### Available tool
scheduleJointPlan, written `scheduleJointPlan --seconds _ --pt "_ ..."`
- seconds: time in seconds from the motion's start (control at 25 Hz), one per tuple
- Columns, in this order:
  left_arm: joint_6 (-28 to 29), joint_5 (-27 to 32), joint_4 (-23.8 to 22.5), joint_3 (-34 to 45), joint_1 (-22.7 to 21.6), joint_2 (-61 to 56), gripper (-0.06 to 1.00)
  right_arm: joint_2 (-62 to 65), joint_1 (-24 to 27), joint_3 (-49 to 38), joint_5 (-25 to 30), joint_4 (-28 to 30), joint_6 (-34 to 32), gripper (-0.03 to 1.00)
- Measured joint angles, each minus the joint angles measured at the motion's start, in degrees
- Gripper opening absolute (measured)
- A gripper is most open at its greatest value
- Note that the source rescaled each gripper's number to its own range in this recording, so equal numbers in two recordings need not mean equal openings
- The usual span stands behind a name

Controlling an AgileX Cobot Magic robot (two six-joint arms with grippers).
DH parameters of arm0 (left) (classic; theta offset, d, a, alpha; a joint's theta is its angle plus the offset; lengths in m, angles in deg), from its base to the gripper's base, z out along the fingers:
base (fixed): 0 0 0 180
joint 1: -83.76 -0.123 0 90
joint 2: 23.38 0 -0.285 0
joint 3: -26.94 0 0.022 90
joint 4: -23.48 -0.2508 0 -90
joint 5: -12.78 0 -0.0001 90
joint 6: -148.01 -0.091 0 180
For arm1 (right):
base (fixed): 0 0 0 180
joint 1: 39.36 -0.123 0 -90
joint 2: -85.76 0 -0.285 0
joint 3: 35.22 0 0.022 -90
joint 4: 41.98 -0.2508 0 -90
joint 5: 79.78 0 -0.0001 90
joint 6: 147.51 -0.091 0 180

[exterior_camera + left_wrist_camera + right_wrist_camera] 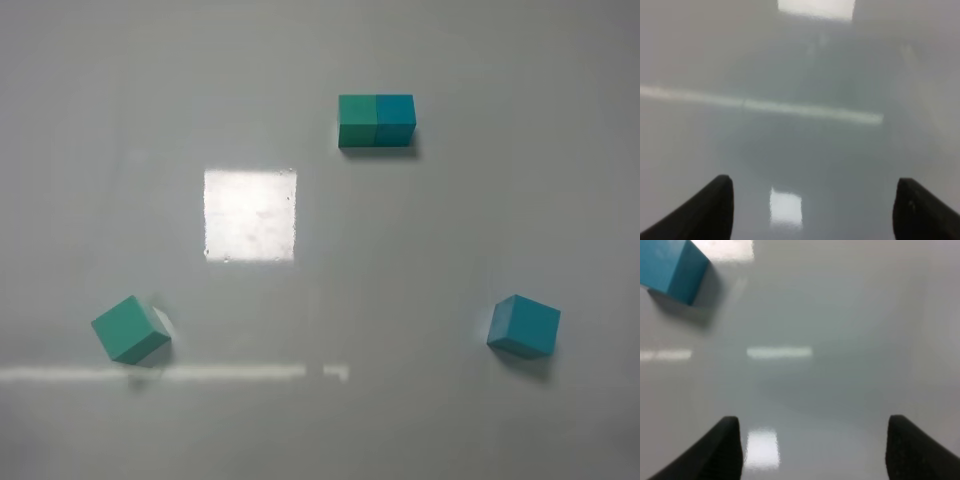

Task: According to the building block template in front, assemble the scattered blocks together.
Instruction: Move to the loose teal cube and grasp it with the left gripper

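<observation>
Tabletop [400,300] spreads between green cube [131,329], blue cube [523,326], template [376,120]; left end effector [815,183], right end effector [813,420] gape apart.

Left hand [812,200], right hand [812,440]: jaws spread wide.

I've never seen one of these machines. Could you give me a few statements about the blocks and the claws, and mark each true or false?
1. The template bar has its green half on the left in the overhead view. True.
2. The loose green cube touches the loose blue cube. False: they lie far apart, green at left, blue at right.
3. The right gripper holds the loose blue cube. False: its jaws stand open and empty, and the cube lies apart from it.
4. The left gripper is open and empty. True.
</observation>
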Motion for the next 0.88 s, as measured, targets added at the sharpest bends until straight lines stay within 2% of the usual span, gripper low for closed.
scheduleJointPlan --seconds 0.4,0.56,0.72,0.88 --pt "-0.18 0.0 0.05 0.0 0.0 0.0 0.69 0.0 0.0 0.0 0.0 0.0 0.0 0.54" --pt "-2.71 -0.25 0.17 -1.26 0.0 0.31 0.69 0.0 0.0 0.0 0.0 0.0 0.0 0.54" --pt "-6.77 -2.84 1.42 -9.66 0.0 7.32 0.69 0.0 0.0 0.0 0.0 0.0 0.0 0.54" --pt "-18.82 -1.13 7.37 -24.17 0.0 19.48 0.69 0.0 0.0 0.0 0.0 0.0 0.0 0.54"
